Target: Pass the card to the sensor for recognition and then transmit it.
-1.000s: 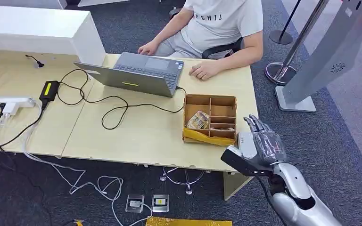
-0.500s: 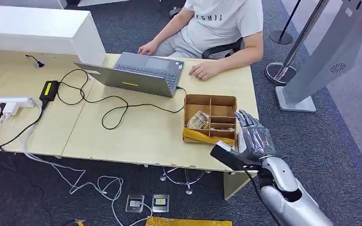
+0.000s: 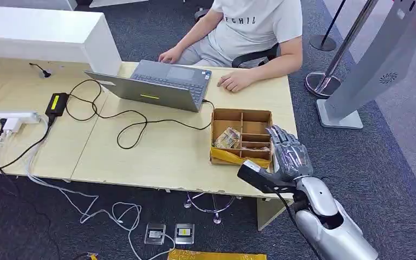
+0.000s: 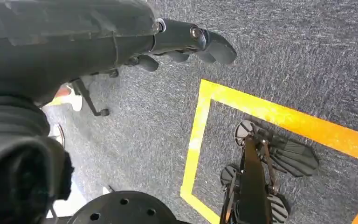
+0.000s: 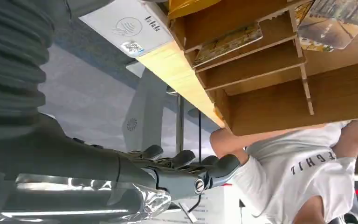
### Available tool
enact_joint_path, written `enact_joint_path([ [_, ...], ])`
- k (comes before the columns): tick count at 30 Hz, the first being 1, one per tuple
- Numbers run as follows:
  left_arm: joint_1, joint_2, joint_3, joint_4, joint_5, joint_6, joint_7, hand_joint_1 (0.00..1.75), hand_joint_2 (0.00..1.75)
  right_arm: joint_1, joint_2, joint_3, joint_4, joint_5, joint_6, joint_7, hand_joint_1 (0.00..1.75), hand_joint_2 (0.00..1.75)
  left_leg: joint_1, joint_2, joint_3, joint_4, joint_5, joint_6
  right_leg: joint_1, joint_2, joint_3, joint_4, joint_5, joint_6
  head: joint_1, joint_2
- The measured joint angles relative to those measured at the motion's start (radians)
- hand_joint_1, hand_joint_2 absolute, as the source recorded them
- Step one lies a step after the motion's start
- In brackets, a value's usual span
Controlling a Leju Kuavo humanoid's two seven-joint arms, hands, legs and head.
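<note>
Cards (image 3: 227,137) lie in the divided wooden box (image 3: 242,115) on the table (image 3: 157,157); the right hand (image 3: 288,153) hovers just beside it, fingers spread, empty.

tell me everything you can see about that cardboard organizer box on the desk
The brown cardboard box is open-topped, split by thin dividers into several compartments. It sits flat near the right end of the pale wooden desk, in front of the laptop. Printed cards lie in one compartment, a yellow strip runs along its near edge. The right hand hovers beside it.
</note>
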Motion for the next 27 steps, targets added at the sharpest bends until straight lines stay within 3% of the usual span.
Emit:
enact_joint_path([
  [7,0.0,0.0,0.0,0.0,-0.005,-0.003,-0.001,0.0,0.0,-0.003,0.026,-0.005,0.0,0.023,0.042,0.004,0.0,1.75,0.0,0.0,0.0,0.0,0.0,0.0,0.0,0.0,0.0,0.0,0.0,0.0,0.0,0.0],
  [27,-0.007,0.0,-0.009,0.0,-0.024,-0.014,-0.002,0.0,0.0,-0.017,0.069,-0.007,0.005,0.06,0.075,-0.009,0.0,1.75,0.0,0.0,0.0,0.0,0.0,0.0,0.0,0.0,0.0,0.0,0.0,0.0,0.0,0.0],
])
